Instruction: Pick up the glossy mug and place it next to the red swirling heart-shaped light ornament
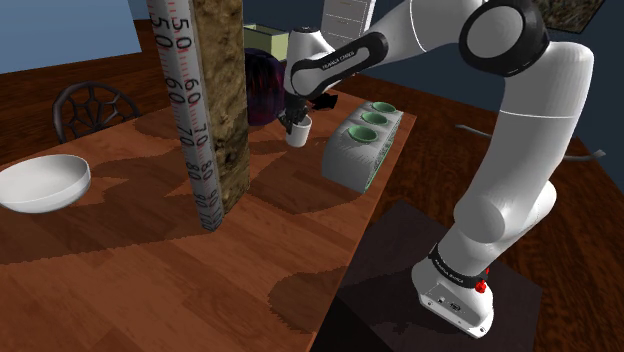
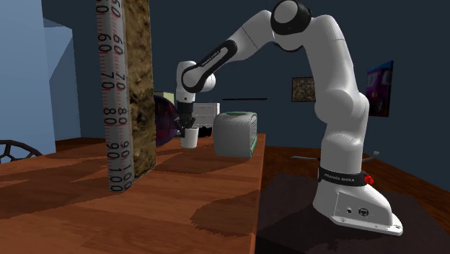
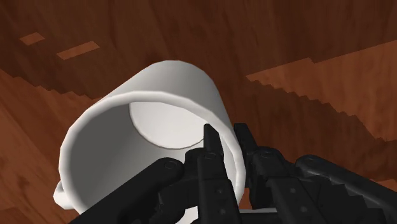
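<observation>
Our black two-finger pincer (image 1: 296, 119) is drawn narrow and grips the white glossy mug (image 1: 297, 134) by its wall. In the wrist view we see one finger (image 3: 210, 153) inside the rim and the other outside it, with the wall pinched between them. The mug hangs upright, mouth up, under the hand and low over the reddish-brown wooden table (image 1: 150, 255). We cannot tell whether its base touches the wood. In the shoulder view it sits between the dark purplish-red rounded ornament (image 1: 262, 90) on its left and the grey block with green-rimmed holes (image 1: 362, 145) on its right, near both. Closer to that camera stand a tall numbered measuring column (image 1: 190, 120) and a rough brown pillar (image 1: 226, 90), and a shallow white bowl (image 1: 42, 184) lies at the far left.
</observation>
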### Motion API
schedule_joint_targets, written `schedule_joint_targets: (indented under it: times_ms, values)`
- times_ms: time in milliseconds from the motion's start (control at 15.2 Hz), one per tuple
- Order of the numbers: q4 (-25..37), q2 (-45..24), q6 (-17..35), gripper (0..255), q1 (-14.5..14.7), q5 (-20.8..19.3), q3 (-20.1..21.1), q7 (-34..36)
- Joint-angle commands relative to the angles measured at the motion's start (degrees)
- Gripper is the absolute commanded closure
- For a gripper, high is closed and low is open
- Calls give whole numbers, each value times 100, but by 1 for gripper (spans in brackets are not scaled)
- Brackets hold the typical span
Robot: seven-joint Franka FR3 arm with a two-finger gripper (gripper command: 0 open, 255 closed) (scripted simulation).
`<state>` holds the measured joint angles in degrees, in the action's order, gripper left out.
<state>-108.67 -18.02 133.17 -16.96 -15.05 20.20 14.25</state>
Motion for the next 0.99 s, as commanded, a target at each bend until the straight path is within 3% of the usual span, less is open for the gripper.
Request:
schedule_joint_targets:
  times_ms: [0,330,396,726,924]
  values:
    - [-7,-11,21,255,6,-11,-2,12]
    - [-7,-11,21,255,6,-11,-2,12]
    - [-6,-12,21,0,6,-11,-2,12]
    - [-6,-12,21,0,6,-11,-2,13]
    - [89,354,-409,0,-42,203,88,-123]
